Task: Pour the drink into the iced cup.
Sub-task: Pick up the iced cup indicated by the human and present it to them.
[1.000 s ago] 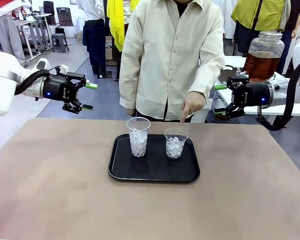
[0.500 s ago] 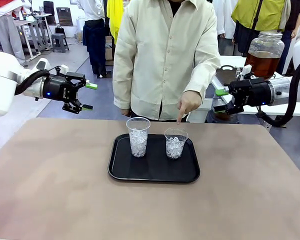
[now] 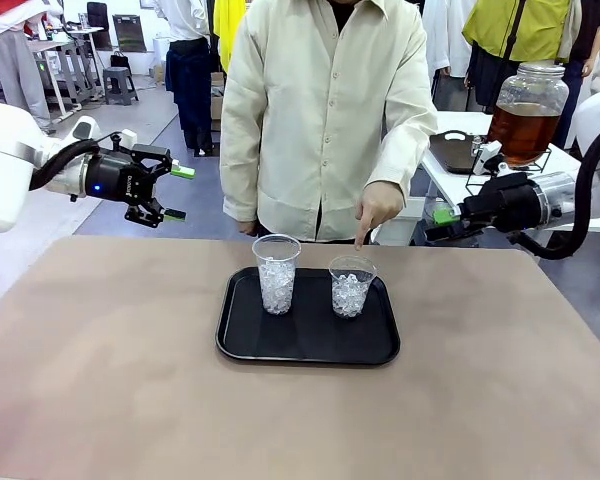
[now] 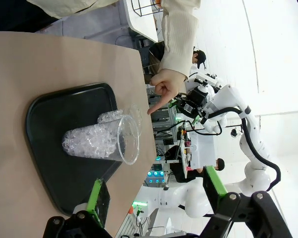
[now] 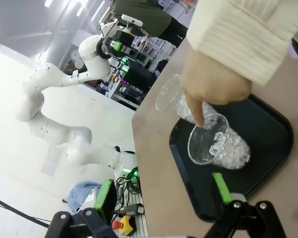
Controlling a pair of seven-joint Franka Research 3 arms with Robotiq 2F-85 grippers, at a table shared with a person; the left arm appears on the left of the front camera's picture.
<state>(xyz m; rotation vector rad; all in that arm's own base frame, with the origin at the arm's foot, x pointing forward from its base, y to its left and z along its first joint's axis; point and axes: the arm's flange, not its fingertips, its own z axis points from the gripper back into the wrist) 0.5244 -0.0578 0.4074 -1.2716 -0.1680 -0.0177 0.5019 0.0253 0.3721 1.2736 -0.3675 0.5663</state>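
Note:
Two clear plastic cups of ice stand on a black tray (image 3: 308,345): a taller one (image 3: 277,273) on the left and a shorter one (image 3: 351,286) on the right. A person's hand (image 3: 377,208) points a finger down at the shorter cup's far rim. The drink (image 3: 520,130), amber-brown liquid, sits in a big lidded glass jar on a side table at the back right. My right gripper (image 3: 442,222) hovers open off the table's far right corner, below the jar. My left gripper (image 3: 177,192) hangs open at the far left, well away from the tray. Both wrist views show the cups (image 4: 97,141) (image 5: 218,141) ahead of open fingers.
The tan tabletop (image 3: 110,380) surrounds the tray on all sides. A person in a cream shirt (image 3: 325,110) stands at the far edge. The white side table (image 3: 460,185) with a wire stand lies just behind my right gripper. Other people stand farther back.
My right gripper has dropped lower and rolled, now pointing left, toward the person's side. The person has shifted slightly left, finger still over the shorter cup. My left arm has not moved.

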